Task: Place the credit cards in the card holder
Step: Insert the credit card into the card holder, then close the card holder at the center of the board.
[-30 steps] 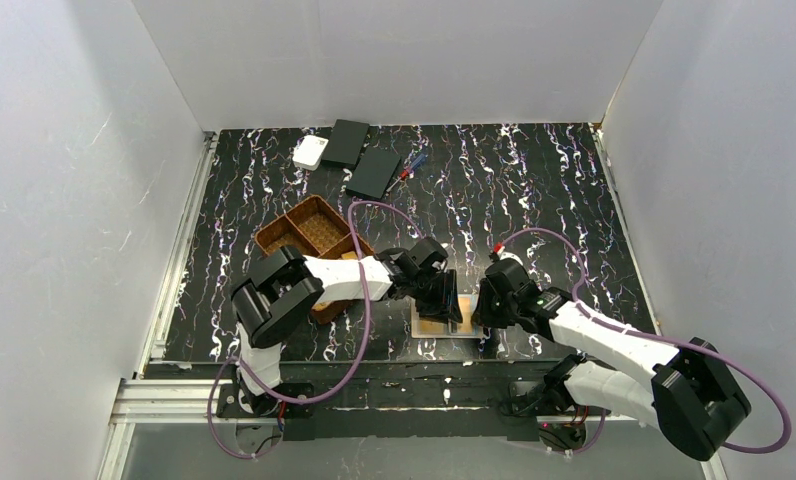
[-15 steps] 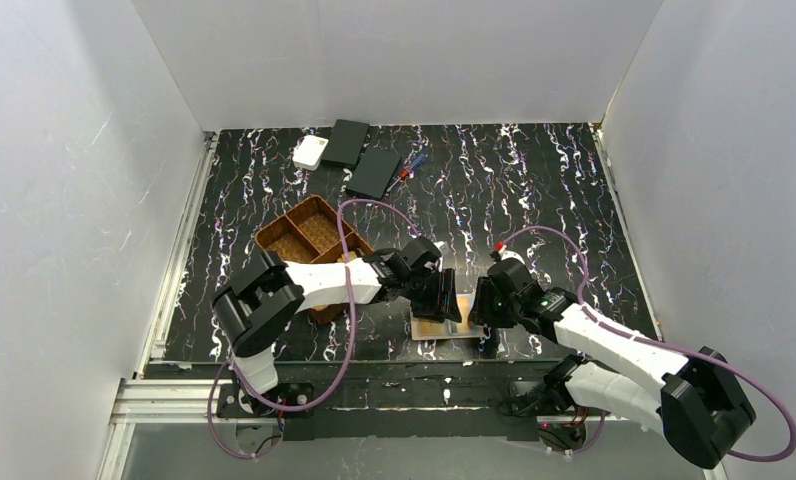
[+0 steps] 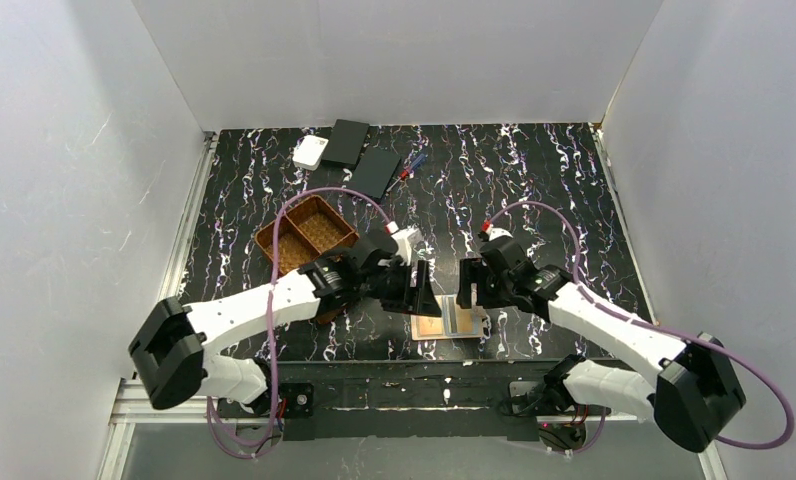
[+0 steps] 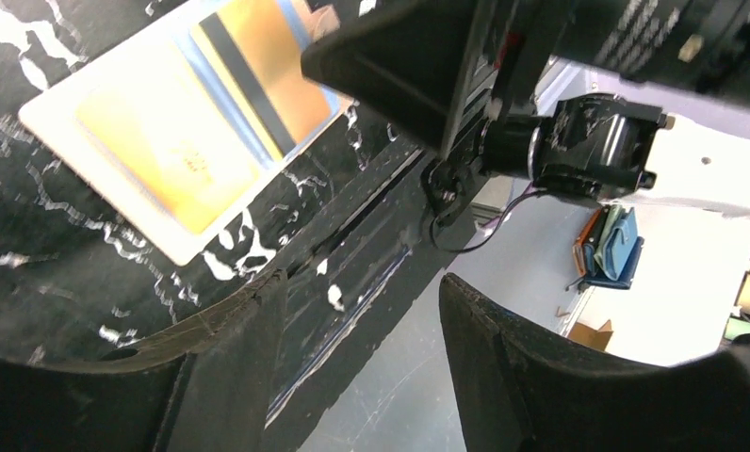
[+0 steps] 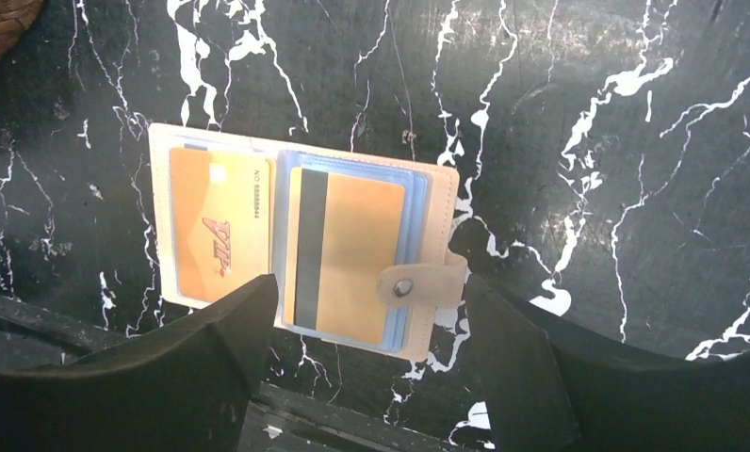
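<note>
The small tan-beige folding card holder (image 5: 440, 212) is lying open and flat on the black, white-veined counter (image 5: 635, 141), directly beneath the right gripper (image 5: 364, 315). This gripper is hovering over it with its two black fingers (image 5: 192, 367) spread wide apart and nothing between them.

In the holder's half toward the gripper's left finger, an orange-gold credit card with red lettering (image 5: 216, 231) is sitting in a pocket. In the half between the fingers, an orange-gold credit card with a black stripe (image 5: 352, 254) is lying on the stack of clear bluish pockets, and the beige clasp tab (image 5: 420, 282) is resting over its edge.

The left gripper (image 4: 362, 292) is hanging just beside the holder, facing the right gripper across it. Its fingers (image 4: 211, 377) are also standing apart and are gripping nothing. In its own wrist view, the open holder is showing ahead of the fingers and off to the left.

A brown woven divided tray (image 3: 304, 235) is sitting behind the left gripper on its outer side. Well beyond both grippers, a white square box (image 3: 310, 152) and two flat black rectangular boxes (image 3: 346, 142) are lying at the far edge of the counter.
</note>
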`<state>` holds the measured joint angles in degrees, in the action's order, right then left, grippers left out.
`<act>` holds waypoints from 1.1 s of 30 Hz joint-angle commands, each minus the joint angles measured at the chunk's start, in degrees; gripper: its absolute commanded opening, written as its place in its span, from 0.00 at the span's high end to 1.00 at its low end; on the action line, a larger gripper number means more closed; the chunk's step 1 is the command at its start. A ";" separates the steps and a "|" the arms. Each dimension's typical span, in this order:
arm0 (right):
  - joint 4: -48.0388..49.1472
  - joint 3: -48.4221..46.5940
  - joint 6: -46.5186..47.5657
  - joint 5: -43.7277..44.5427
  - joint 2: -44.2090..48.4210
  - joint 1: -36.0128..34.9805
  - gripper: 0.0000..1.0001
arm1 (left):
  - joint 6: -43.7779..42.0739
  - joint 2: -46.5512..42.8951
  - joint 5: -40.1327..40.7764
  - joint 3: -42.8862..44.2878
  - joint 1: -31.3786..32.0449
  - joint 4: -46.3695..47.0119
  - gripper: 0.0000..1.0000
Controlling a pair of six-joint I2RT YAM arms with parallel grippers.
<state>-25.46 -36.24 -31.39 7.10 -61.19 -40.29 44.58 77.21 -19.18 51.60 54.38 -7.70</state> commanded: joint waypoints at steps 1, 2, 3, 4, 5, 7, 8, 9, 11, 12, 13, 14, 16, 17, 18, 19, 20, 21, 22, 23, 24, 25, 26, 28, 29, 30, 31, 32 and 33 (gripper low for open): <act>-2.77 -3.81 1.56 2.81 -4.92 -0.28 0.20 | -1.97 -6.10 2.39 -3.93 -0.41 -5.04 0.41; -3.74 -4.26 1.32 4.46 -5.99 -0.53 0.22 | -1.89 -7.25 2.63 -4.76 -0.41 -5.19 0.40; -4.57 -4.72 1.06 6.43 -6.81 -0.98 0.25 | -1.66 -8.51 2.78 -5.66 -0.40 -5.10 0.40; -5.42 -5.22 0.74 8.27 -7.39 -1.54 0.26 | -1.38 -9.48 2.81 -6.49 -0.40 -4.92 0.40; -6.07 -5.64 0.63 9.77 -7.86 -2.12 0.27 | -1.04 -10.13 2.74 -7.42 -0.39 -4.68 0.39; -7.18 -6.28 0.48 12.24 -9.07 -3.26 0.31 | -0.34 -10.96 2.35 -9.04 -0.41 -3.94 0.38; -7.59 -6.49 0.33 12.97 -9.86 -3.68 0.33 | -0.11 -11.14 2.08 -9.61 -0.41 -3.53 0.38; -7.87 -6.61 0.08 13.38 -10.69 -4.05 0.34 | 0.02 -11.22 1.77 -10.13 -0.38 -3.11 0.38; -8.01 -6.49 -0.46 13.83 -11.88 -4.46 0.40 | 0.03 -11.08 1.08 -10.80 -0.43 -2.37 0.38; -8.30 -6.50 -0.69 14.42 -12.18 -4.50 0.46 | -0.04 -10.98 0.78 -10.89 -0.40 -2.22 0.38; -8.81 -6.64 -0.90 15.22 -12.23 -4.51 0.53 | -0.18 -10.91 0.60 -10.91 -0.40 -2.16 0.38; -9.39 -6.89 -1.10 16.05 -11.98 -4.53 0.61 | -0.31 -10.95 0.48 -10.93 -0.41 -2.05 0.38; -10.03 -7.20 -1.14 16.91 -10.45 -4.50 0.73 | -0.50 -11.05 0.48 -10.97 -0.41 -1.87 0.38; -10.14 -7.28 -0.90 17.09 -9.81 -4.49 0.80 | -0.54 -11.09 0.53 -11.05 -0.41 -1.71 0.38; -10.23 -7.34 -0.66 17.27 -9.31 -4.51 0.88 | -0.58 -11.15 0.58 -11.24 -0.40 -1.32 0.38; -10.22 -7.37 -0.37 17.29 -8.83 -4.52 0.95 | -0.56 -11.22 0.66 -11.54 -0.39 -0.82 0.38; -10.36 -7.51 0.11 17.24 -8.38 -4.51 0.99 | -0.46 -11.26 0.77 -11.79 -0.40 -0.44 0.38; -10.62 -7.86 0.84 16.81 -8.06 -4.50 0.99 | -0.30 -11.28 0.89 -11.95 -0.41 -0.19 0.38; -10.89 -8.44 1.69 15.73 -7.74 -4.53 0.99 | -0.10 -11.29 1.01 -12.03 -0.39 -0.06 0.38; -11.35 -9.34 2.30 14.93 -7.37 -4.50 0.99 | 0.15 -11.38 1.10 -12.09 -0.38 0.00 0.38; -12.03 -10.52 2.94 14.41 -6.98 -4.49 0.99 | 0.36 -11.57 1.18 -12.18 -0.40 0.14 0.38; -12.92 -11.61 3.69 14.09 -6.53 -4.49 0.99 | 0.44 -11.80 1.28 -12.28 -0.41 0.32 0.38; -13.72 -12.62 4.39 14.12 -5.90 -4.48 0.99 | 0.50 -12.07 1.49 -12.40 -0.37 0.43 0.38; -14.02 -14.36 6.30 13.71 -4.52 -4.52 0.99 | 0.48 -12.80 2.38 -12.64 -0.41 0.31 0.38; -14.13 -15.33 7.32 12.90 -4.07 -4.49 0.99 | 0.58 -13.11 2.79 -12.79 -0.43 0.19 0.38; -14.30 -16.42 8.31 11.63 -3.87 -4.46 0.99 | 0.69 -13.39 3.15 -12.88 -0.48 0.06 0.38; -14.39 -17.49 9.26 9.90 -3.86 -4.46 0.99 | 0.81 -13.55 3.43 -12.92 -0.49 0.01 0.38; -14.14 -18.30 10.11 7.94 -3.91 -4.48 0.99 | 0.96 -13.67 3.63 -13.03 -0.46 0.14 0.38; -13.18 -18.67 10.69 5.84 -3.90 -4.50 0.99 | 1.08 -13.77 3.78 -13.21 -0.47 0.46 0.38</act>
<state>-38.97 -50.61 -25.22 18.88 -66.35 -44.71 45.36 65.75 -17.11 39.68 54.15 -7.74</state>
